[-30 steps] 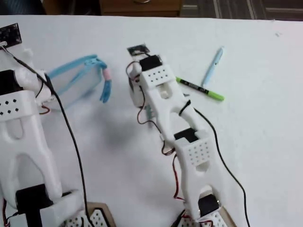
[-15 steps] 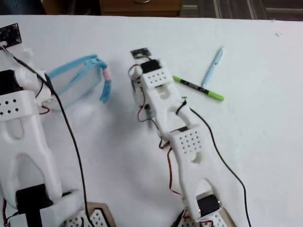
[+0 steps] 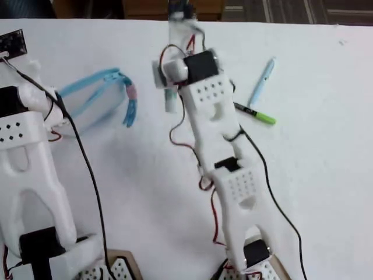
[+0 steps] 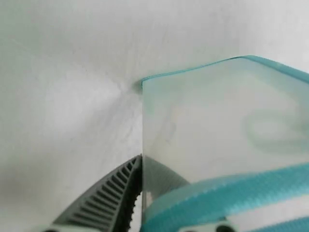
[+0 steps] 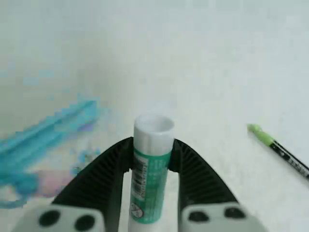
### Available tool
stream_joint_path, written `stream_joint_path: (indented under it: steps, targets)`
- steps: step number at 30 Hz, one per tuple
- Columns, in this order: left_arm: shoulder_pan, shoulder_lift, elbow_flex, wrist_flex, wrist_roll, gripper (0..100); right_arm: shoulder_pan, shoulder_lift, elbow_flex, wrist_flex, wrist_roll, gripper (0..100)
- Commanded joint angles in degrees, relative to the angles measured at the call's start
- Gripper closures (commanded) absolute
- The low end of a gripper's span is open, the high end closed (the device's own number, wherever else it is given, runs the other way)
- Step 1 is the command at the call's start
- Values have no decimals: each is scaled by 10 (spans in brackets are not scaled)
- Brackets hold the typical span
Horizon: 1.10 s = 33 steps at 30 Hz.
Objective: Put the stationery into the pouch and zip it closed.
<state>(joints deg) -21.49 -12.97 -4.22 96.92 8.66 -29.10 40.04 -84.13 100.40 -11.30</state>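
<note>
Right gripper (image 5: 152, 145) is clamping a white-and-green glue stick (image 5: 150, 179), arm half-hiding it overhead; left gripper (image 4: 143, 166) is pinching the clear teal-zipped pouch (image 4: 207, 125).

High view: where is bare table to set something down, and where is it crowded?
Free: the wide patch right of the green pen and blue pen; also the strip between left arm and right arm, nearer than the pouch. Crowded: around the glue stick in the right gripper, between pouch and pens.

A white table (image 3: 326, 175), perhaps a wooden cabinet (image 3: 175, 9) beyond it.
</note>
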Motion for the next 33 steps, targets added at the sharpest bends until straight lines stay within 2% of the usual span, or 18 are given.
stream_joint_path:
  steps: [1,11,20,26,33]
  targets:
    - [-4,-2,-9,4,3,976,-43,-87,-63,-22,-40,981]
    - [-4,-2,-9,4,3,976,-190,-78,-113,-176,-58,981]
    - [-4,-2,-9,4,3,976,-182,33,-114,-240,-55,981]
    - [-4,-2,-9,4,3,976,-136,87,-115,-237,-57,981]
    - [-4,-2,-9,4,3,976,-134,86,-115,-221,-57,981]
